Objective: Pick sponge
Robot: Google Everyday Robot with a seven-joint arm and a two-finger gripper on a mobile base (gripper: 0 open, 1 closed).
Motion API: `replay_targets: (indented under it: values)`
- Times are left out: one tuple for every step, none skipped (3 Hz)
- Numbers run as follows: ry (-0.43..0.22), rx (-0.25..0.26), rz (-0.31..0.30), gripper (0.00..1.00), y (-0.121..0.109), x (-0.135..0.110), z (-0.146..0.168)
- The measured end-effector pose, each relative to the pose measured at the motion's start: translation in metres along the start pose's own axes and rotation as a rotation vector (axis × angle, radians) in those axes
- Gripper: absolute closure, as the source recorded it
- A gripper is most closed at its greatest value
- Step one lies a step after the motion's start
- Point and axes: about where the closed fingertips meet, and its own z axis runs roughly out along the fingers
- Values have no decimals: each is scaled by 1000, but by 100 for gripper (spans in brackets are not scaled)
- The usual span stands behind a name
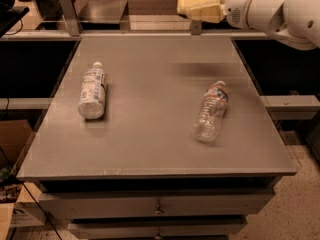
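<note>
The sponge (184, 4) is a small pale yellow block held at the tip of my gripper (201, 9), high above the far right edge of the grey table (150, 144). The gripper's pale yellow padded fingers (210, 14) are shut on it, and fingers and sponge blend in colour. The white arm (280, 9) comes in from the upper right. A soft shadow lies on the table below the gripper. No sponge lies on the table top.
A white-labelled bottle (92, 91) lies on its side at the table's left. A clear plastic bottle (210, 111) lies on its side at the right. A metal rail and posts (67, 11) run behind the table's far edge. Drawers sit below the front.
</note>
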Motion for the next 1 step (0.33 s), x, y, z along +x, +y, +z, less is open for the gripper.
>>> replay_targets:
  values:
    - [-45,-31,-32,100,17,-19,7]
